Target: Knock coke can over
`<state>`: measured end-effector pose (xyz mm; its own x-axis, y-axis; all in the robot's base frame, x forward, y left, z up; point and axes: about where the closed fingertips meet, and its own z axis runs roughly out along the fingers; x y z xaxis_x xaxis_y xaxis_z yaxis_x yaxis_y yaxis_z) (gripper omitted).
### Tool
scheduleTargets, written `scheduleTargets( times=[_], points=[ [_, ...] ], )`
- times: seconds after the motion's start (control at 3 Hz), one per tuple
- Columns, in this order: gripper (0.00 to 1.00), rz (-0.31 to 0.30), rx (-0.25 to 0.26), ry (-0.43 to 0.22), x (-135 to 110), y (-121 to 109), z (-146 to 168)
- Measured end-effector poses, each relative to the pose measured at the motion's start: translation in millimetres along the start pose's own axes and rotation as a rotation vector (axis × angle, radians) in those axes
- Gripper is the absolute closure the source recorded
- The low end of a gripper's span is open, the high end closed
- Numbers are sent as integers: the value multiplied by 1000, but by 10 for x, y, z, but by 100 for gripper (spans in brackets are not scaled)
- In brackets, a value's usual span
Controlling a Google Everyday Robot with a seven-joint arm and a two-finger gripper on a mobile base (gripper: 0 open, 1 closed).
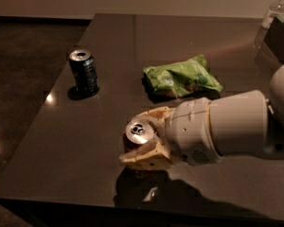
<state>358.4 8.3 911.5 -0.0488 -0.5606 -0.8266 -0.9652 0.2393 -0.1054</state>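
Note:
The coke can, red-orange with a silver top, stands near the front edge of the dark table. Only its top and a strip of its side show. My gripper reaches in from the right and its two cream fingers hug the can, one behind it and one in front, both touching it. The can looks upright or slightly tilted. The gripper's thick white wrist hides the table to the right of the can.
A dark blue can stands upright at the back left. A green chip bag lies behind the gripper. A clear bottle and a dark box stand at the far right corner. The table's front edge lies just below the can.

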Motion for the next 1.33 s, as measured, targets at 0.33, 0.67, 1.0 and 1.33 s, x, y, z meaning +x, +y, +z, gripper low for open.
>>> scheduleTargets(
  times=[0.33, 0.67, 1.0, 1.33],
  points=[
    [100, -19, 36, 128, -116, -126, -329],
    [100, -23, 20, 290, -175, -203, -524],
    [100, -19, -10, 461, -41, -277, -625],
    [100, -20, -43, 611, 254, -410, -659]
  ],
)
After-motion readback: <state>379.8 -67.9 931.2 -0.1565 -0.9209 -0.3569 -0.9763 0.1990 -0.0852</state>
